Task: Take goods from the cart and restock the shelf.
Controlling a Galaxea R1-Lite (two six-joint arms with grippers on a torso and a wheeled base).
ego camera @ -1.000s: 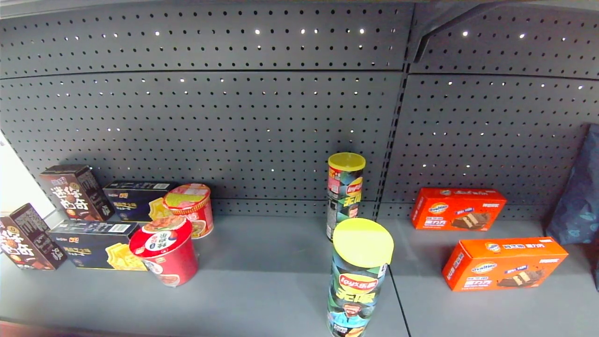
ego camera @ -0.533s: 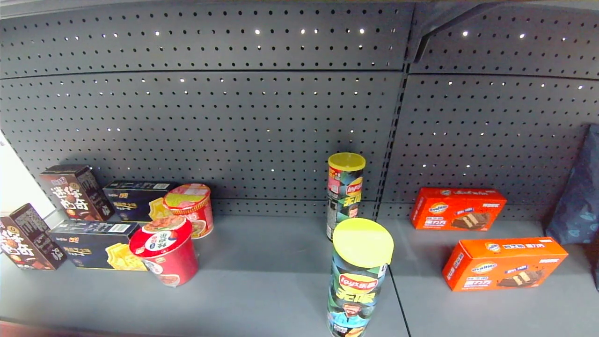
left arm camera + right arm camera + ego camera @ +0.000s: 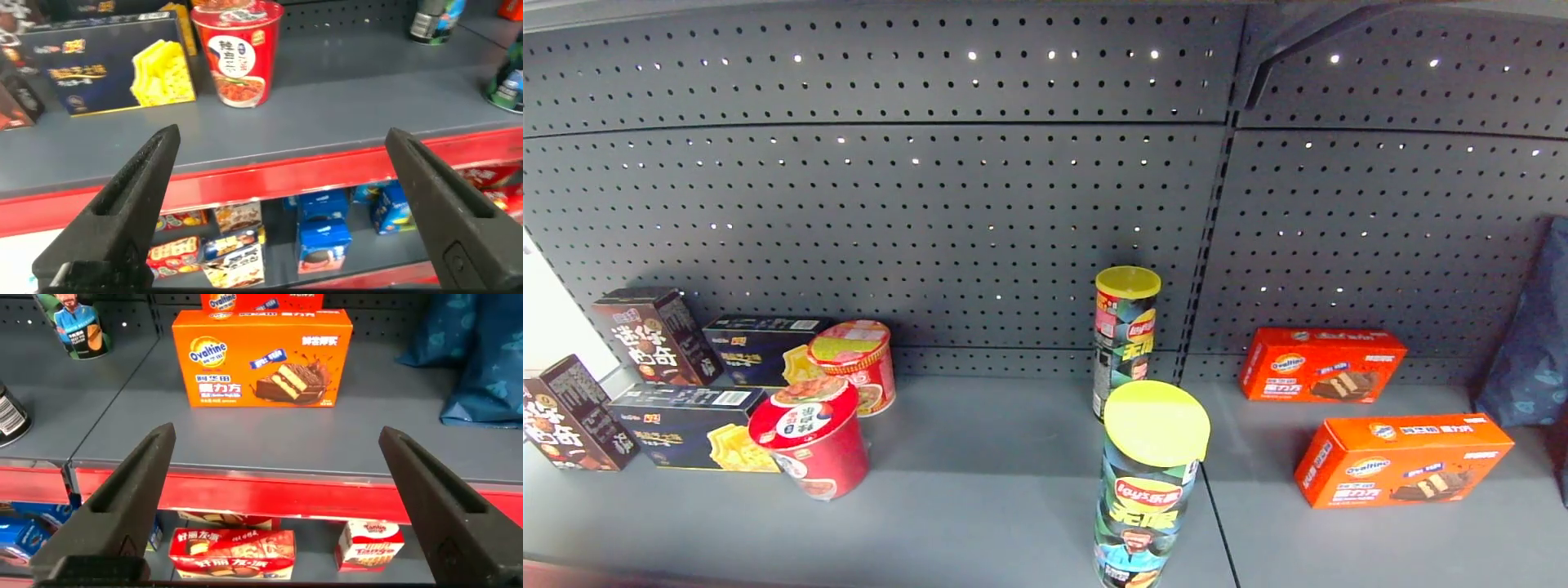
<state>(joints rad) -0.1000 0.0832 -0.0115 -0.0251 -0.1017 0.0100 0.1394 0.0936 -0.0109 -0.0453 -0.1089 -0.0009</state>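
On the grey shelf (image 3: 980,506) stand two chip cans with yellow lids, one at the front (image 3: 1147,490) and one at the back (image 3: 1125,339). Two red noodle cups (image 3: 813,437) and several dark boxes (image 3: 690,425) sit at the left. Two orange boxes (image 3: 1401,457) lie at the right. My left gripper (image 3: 282,137) is open and empty, in front of the shelf's red edge, facing a noodle cup (image 3: 239,51) and a dark box (image 3: 110,69). My right gripper (image 3: 278,437) is open and empty, facing the front orange box (image 3: 261,355).
A perforated grey back wall (image 3: 931,212) closes the shelf behind. A blue patterned bag (image 3: 1531,335) leans at the far right. Below the red shelf edge (image 3: 270,494), a lower shelf holds packaged goods (image 3: 233,551). Open shelf floor lies between the cups and the cans.
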